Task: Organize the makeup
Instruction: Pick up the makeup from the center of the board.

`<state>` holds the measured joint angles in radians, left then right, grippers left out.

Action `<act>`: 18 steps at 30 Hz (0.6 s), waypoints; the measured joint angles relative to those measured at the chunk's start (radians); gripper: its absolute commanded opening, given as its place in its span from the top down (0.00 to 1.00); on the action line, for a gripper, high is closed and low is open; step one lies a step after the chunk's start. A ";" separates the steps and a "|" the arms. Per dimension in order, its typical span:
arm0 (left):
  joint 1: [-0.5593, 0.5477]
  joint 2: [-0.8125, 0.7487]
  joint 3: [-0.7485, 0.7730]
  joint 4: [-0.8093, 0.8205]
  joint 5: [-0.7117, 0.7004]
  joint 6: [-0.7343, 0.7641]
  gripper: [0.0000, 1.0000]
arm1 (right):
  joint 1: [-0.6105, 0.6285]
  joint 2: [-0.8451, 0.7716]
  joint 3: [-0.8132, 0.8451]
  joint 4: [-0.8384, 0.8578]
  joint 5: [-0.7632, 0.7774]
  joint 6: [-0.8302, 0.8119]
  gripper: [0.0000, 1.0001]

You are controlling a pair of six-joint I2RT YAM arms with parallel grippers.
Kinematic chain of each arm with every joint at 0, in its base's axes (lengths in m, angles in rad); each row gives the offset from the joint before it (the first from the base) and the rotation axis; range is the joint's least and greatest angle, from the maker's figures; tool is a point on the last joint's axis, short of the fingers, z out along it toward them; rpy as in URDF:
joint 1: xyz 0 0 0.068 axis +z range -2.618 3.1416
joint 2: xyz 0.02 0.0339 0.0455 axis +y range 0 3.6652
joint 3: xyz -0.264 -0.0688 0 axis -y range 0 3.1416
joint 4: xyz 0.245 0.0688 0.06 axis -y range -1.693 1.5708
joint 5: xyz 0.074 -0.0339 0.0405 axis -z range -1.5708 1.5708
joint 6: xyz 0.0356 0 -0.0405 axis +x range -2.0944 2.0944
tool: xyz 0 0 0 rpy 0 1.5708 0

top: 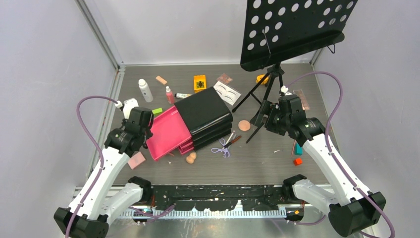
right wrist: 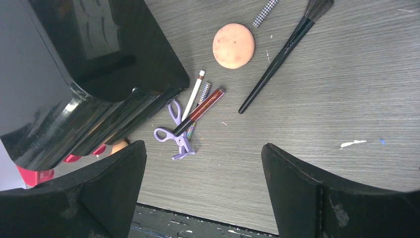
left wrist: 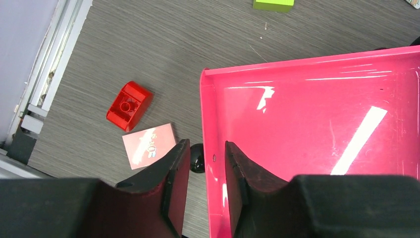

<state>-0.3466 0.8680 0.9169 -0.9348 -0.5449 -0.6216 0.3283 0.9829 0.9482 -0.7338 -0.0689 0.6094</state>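
Note:
The makeup lies scattered round a black chest (top: pixel 203 111) (right wrist: pixel 74 64): a white bottle (top: pixel 145 90), a pink tube (top: pixel 170 94), a white eyebrow card (top: pixel 227 91), a round peach sponge (top: pixel 243 125) (right wrist: pixel 233 45), lilac scissors (top: pixel 221 148) (right wrist: pixel 174 131) and a long black brush (right wrist: pixel 282 54). The chest's top pink drawer (top: pixel 166 131) (left wrist: pixel 307 124) is pulled far out and shows nothing inside. My left gripper (top: pixel 143 130) (left wrist: pixel 207 144) is open, its fingers either side of the drawer's front wall beside the black knob (left wrist: pixel 197 163). Open and holding nothing, my right gripper (top: pixel 272 121) (right wrist: pixel 203 148) hangs over bare table right of the scissors.
A black perforated music stand (top: pixel 292 29) stands at the back right, its tripod legs (top: pixel 262 99) close to my right wrist. A red block (left wrist: pixel 129 105), a pink card (left wrist: pixel 148 144) (top: pixel 136 160) and a green block (left wrist: pixel 273 4) lie left of the drawer. Small blocks (top: pixel 297 161) lie by the right arm.

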 measured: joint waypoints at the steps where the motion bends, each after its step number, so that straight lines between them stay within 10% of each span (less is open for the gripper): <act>1: 0.000 -0.002 0.000 0.000 0.000 0.000 0.66 | 0.000 0.000 0.000 0.000 0.000 0.000 0.10; 18: 0.004 0.046 0.057 0.000 0.004 0.028 0.37 | 0.000 0.000 0.000 0.000 -0.001 -0.001 0.10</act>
<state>-0.3428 0.9142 0.9741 -0.9348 -0.5411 -0.5938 0.3283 0.9829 0.9482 -0.7341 -0.0696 0.6086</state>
